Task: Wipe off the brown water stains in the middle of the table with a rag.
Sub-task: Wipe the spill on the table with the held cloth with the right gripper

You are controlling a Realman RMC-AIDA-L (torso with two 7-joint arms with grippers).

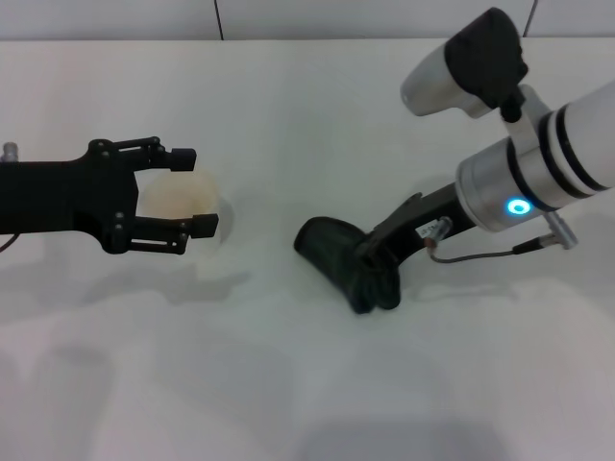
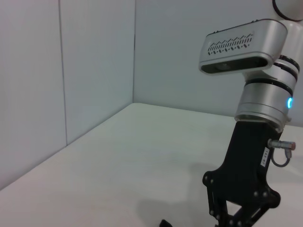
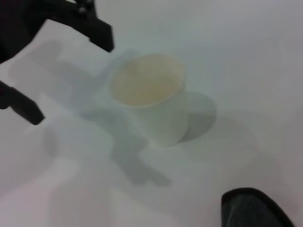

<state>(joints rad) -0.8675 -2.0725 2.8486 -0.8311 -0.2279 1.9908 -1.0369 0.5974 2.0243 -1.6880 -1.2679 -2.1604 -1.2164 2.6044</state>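
Observation:
The black rag is held up over the white table near the middle. My right gripper comes down from the right and is shut on the rag's right end, holding it above the table. A corner of the rag also shows in the right wrist view. No brown water stain shows in any view. My left gripper is open at the left, level with the table, its fingers higher than the cup's top. The left wrist view shows the right gripper from the side.
A whitish translucent cup with a tan tint stands at the left, also in the right wrist view. The left gripper's fingers hover by it. Pale walls bound the table's far side.

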